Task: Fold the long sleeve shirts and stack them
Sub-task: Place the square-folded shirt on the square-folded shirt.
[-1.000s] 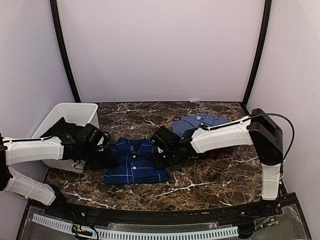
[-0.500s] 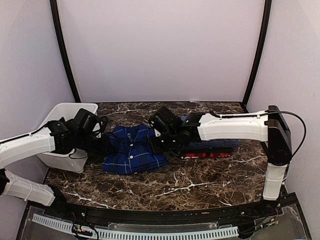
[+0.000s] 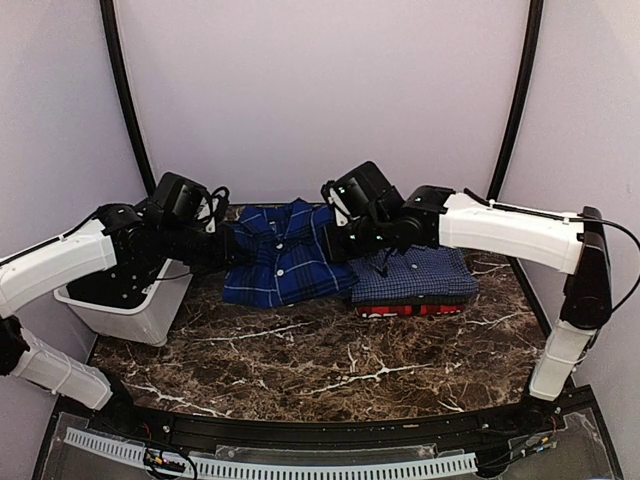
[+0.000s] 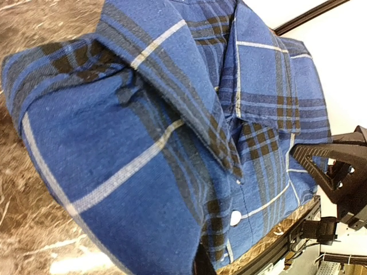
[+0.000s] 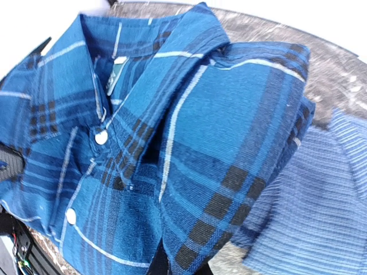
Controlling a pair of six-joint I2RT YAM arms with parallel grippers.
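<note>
At the far left a white bin point(image 3: 140, 318) stood on the dark marble table point(image 3: 330, 360), partly behind the left arm. Just right of it, the left gripper point(image 3: 224, 250) was pinched tight on the left edge of the folded deep-blue plaid shirt point(image 3: 285, 262). That shirt hung between the two arms over the back half of the table, collar toward the far wall and button placket facing up. The left wrist view showed its collar and a white button close up, with marble below.

On the shirt's right edge the right gripper point(image 3: 340, 240) was likewise clamped onto the cloth. Farther right lay the folded lighter blue fine-check shirt point(image 3: 425, 275), resting on top of the red shirt point(image 3: 400, 311), of which only a thin strip showed. In the right wrist view the plaid's right edge overlapped the fine-check cloth.
</note>
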